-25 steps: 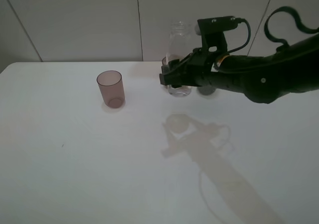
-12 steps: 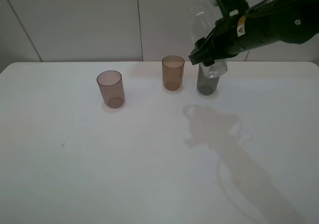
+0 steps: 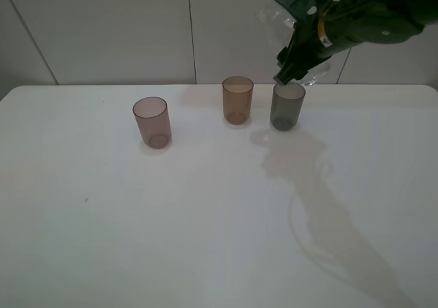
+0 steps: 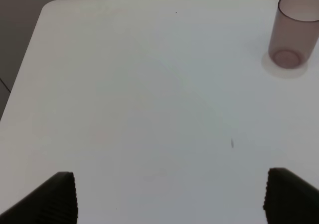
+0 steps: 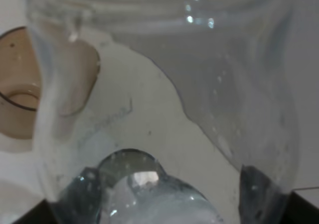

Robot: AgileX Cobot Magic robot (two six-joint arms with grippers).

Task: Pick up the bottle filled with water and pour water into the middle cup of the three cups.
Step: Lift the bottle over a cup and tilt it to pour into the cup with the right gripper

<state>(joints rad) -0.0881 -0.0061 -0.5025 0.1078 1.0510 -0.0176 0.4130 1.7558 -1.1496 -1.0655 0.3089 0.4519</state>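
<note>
Left wrist view: your left hand (image 4: 169, 199) gapes empty above the table (image 4: 124, 109), mauve-pink cup (image 4: 294, 32) ahead. Exterior high: amber middle cup (image 3: 237, 100) and grey cup (image 3: 287, 106) stand side by side; farthest, your right hand (image 3: 298, 61) clamps the tilted bottle (image 3: 275, 17) above the grey cup.

No writing, brand, number or sign can be read anywhere in these views. The one candidate is a small yellow-orange sticker (image 3: 319, 34) on the black robot arm (image 3: 373, 17), above the smoky dark-grey translucent tumbler (image 3: 287, 107). Anything printed on it is too small to make out.
</note>
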